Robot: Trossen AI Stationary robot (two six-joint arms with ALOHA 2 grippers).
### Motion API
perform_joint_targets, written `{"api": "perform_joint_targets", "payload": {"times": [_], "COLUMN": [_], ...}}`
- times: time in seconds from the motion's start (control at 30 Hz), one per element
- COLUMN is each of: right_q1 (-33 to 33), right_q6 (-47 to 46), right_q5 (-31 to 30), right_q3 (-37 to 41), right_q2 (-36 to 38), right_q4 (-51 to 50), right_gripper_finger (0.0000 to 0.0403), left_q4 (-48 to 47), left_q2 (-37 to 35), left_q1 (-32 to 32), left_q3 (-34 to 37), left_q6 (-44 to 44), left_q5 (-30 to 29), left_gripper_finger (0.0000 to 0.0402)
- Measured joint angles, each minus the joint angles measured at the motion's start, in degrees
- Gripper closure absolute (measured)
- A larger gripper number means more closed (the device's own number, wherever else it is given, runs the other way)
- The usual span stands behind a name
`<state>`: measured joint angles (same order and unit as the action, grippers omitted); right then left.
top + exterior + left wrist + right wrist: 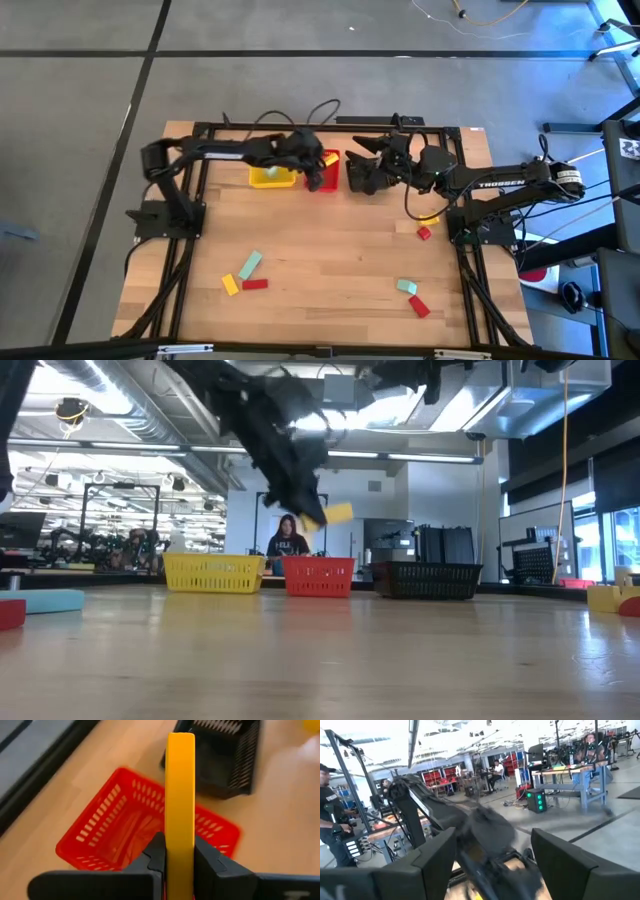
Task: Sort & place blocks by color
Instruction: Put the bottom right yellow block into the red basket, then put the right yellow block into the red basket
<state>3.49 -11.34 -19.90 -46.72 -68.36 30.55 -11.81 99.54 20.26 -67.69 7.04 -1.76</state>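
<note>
My left gripper is shut on a yellow block and hangs above the red basket; the low view shows the yellow block in the air over the red basket. My right gripper is open and holds nothing. It hovers over the black basket, facing the left arm. Loose blocks lie flat on the table: a teal block, a yellow block and a red block near left, and a red block, a teal block and a red block to the right. My left gripper pinches the yellow block between its two fingers, one on each broad face, at the block's near end. The rest of the block sticks out past the fingertips. The block is lifted clear, above the red basket.
Three mesh baskets stand in a row at the table's far side: the yellow basket on the left, the red one in the middle, the black one on the right. A yellow block lies near the right arm's base. People are in the room beyond.
</note>
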Motion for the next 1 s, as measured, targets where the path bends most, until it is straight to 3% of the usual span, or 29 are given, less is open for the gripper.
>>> {"api": "perform_joint_targets", "payload": {"times": [0.33, 0.67, 0.83, 1.0], "right_q1": [0.00, 0.00, 0.00, 0.00], "right_q6": [0.07, 0.07, 0.07, 0.07], "right_q5": [-0.15, -0.13, -0.13, -0.09], "right_q3": [0.00, 0.00, 0.00, 0.00], "right_q2": [0.00, -0.02, -0.02, -0.02], "right_q4": [-0.20, -0.20, -0.20, -0.41], "right_gripper_finger": [0.0144, 0.0144, 0.0144, 0.0144], "left_q4": [-0.31, -0.64, -4.66, -6.63], "left_q2": [6.16, 6.37, 1.84, -9.37], "left_q1": [1.13, 1.66, 2.92, 3.98], "left_q3": [-0.52, -0.52, -0.42, 0.51], "left_q6": [3.28, 4.91, 5.01, 6.28], "left_q5": [-1.57, -1.27, 0.49, 2.83], "left_gripper_finger": [0.0356, 0.0257, 0.0203, 0.0185]}}
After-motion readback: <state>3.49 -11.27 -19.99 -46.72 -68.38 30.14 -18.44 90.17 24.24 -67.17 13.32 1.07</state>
